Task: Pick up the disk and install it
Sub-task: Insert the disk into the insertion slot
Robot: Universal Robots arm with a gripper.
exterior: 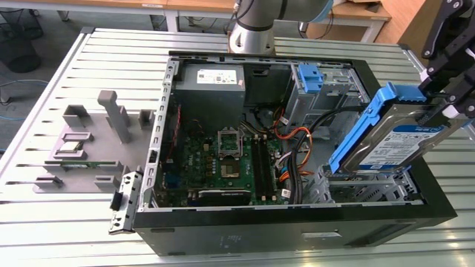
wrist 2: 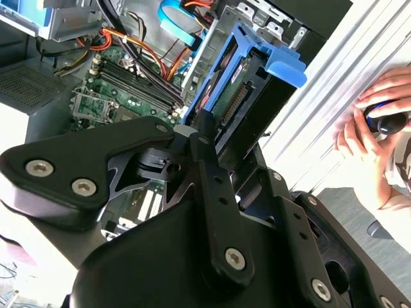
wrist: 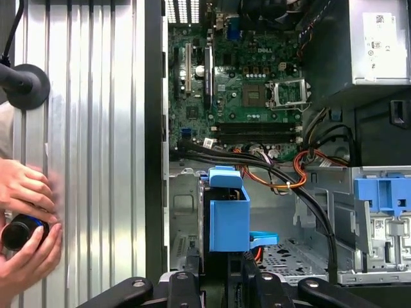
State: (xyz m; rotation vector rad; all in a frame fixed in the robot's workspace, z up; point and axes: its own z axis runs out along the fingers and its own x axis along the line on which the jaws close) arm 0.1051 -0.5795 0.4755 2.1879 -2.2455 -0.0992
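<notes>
Ribbed metal slats make up the tabletop (exterior: 74, 61), and a black computer case (exterior: 297, 228) lies on it with its side open. The hand (exterior: 444, 108) is clenched on the disk (exterior: 390, 144), gripping its upper end. The drive hangs tilted in its blue frame with its label showing in the exterior view. Its lower end is at the mouth of the cage (exterior: 371, 192) in the case corner right below the hand; I cannot tell whether they touch. Past the disk from the hand, the green motherboard (exterior: 222, 156) covers the case floor, with the grey power supply (exterior: 211, 83) beyond it. A bare blue bracket (exterior: 312, 78) sits in another bay near the hand. Well away from the hand, across the case, a grey fixture (exterior: 82, 139) on the slats carries a green strip (exterior: 82, 163). In both wrist views a person's fingers (wrist: 26, 192) curl round a small dark knob (wrist: 16, 232) over the slats, just outside the case wall.
</notes>
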